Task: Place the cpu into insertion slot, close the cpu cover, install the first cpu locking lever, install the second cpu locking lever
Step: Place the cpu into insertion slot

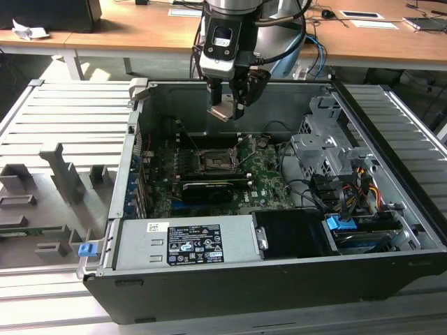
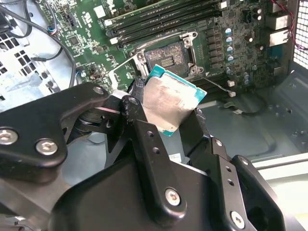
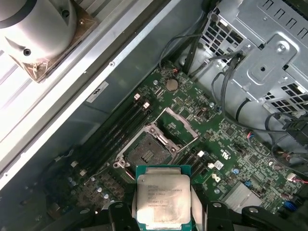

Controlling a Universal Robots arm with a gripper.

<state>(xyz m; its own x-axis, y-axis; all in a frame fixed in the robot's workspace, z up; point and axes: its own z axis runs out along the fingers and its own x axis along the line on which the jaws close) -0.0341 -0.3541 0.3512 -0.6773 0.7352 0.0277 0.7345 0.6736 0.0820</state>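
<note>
My gripper (image 1: 226,106) is shut on the cpu (image 1: 223,112), held in the air above the open computer case near its back wall. In both wrist views the silvery chip (image 2: 169,100) (image 3: 162,194) sits between the two black fingers (image 2: 137,111), its teal edge showing. The insertion slot (image 1: 213,162) (image 2: 165,57) (image 3: 147,153) lies open on the green board below, well apart from the chip. The cpu cover (image 3: 185,123) stands swung up beside the socket. A thin wire lever (image 2: 122,63) sticks out from the socket's corner.
A long black card (image 1: 207,190) lies on the board in front of the socket. Memory slots (image 2: 159,21) run along one side of it. A grey power supply (image 1: 185,244) fills the case front; a drive cage (image 1: 325,139) and cables (image 1: 349,192) crowd the exterior view's right.
</note>
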